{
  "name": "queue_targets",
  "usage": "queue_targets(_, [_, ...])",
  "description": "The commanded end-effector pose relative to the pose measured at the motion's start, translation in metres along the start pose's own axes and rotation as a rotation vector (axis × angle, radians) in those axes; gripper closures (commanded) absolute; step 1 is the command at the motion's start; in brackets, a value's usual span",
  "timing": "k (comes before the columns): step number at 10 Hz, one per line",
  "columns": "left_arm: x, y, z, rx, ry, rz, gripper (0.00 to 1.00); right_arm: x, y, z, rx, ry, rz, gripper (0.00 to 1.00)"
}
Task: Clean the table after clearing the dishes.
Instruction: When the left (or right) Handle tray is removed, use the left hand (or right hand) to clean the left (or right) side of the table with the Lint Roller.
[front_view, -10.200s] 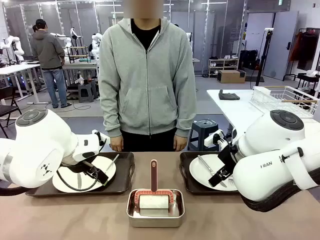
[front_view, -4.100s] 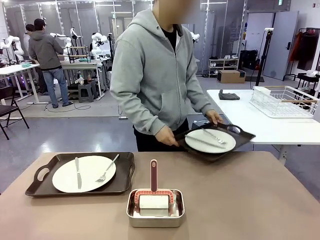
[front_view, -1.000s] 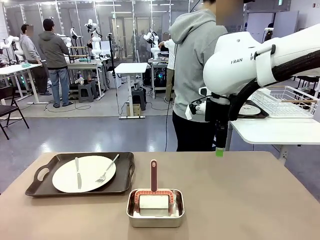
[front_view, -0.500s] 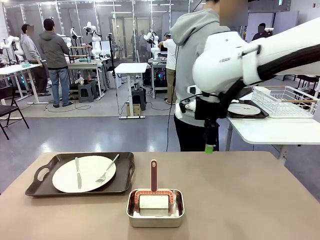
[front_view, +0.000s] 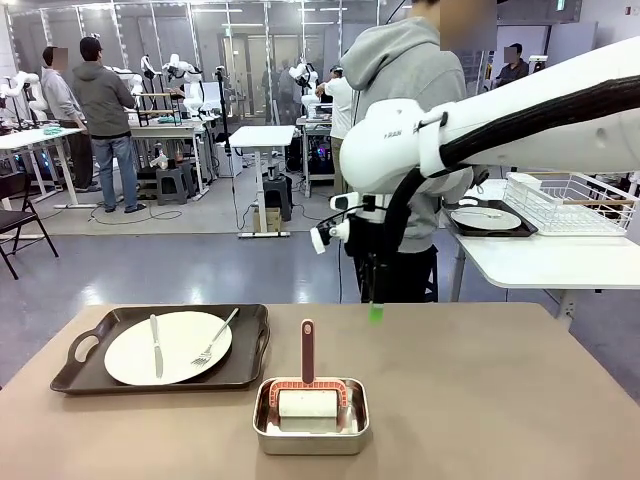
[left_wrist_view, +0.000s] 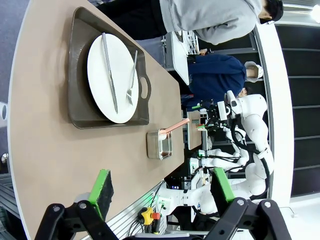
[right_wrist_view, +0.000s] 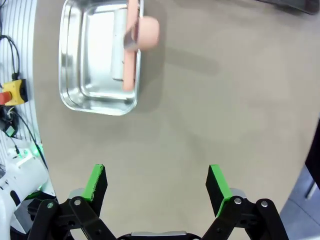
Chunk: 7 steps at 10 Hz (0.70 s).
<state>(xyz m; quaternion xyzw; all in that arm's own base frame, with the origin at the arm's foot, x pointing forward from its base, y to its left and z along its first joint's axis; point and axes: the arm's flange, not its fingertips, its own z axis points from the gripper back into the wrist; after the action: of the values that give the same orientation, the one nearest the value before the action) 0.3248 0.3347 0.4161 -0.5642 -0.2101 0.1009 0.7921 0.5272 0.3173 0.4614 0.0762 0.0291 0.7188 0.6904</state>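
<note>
On the tan table (front_view: 500, 400) a dark tray (front_view: 250, 350) holds a white plate (front_view: 168, 348) with a knife and a fork. A second plate (front_view: 485, 218) lies on its tray on the white side table at the right. My right gripper (front_view: 375, 312) hangs open, pointing down over the table's far edge, with nothing between its fingers. The right wrist view has the right gripper (right_wrist_view: 156, 182) above bare table (right_wrist_view: 210, 115). My left gripper (left_wrist_view: 162, 187) is open and empty, far from the tray (left_wrist_view: 80, 107) and plate (left_wrist_view: 112, 75).
A silver metal pan (front_view: 310, 428) with a pink-handled white-padded tool (front_view: 307, 350) stands at the table's near middle; the pan (right_wrist_view: 95, 97) lies ahead of the right gripper. A person in a grey hoodie (front_view: 400, 70) stands behind my right arm by the white table with a wire rack (front_view: 570, 200).
My right arm has swung left along the table's far edge and risen higher. Before that, the person carried the right tray with its plate to the white table.
</note>
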Motion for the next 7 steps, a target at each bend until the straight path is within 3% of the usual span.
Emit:
queue_targets(1, [-0.002, 0.000, 0.002, -0.002, -0.002, -0.007, 0.00, 0.028, 0.002, -0.007, 0.043, -0.005, -0.038, 0.00])
queue_targets(7, [-0.002, 0.000, 0.002, -0.002, -0.002, -0.007, 0.00, 0.083, -0.004, -0.033, 0.119, 0.061, -0.077, 0.00])
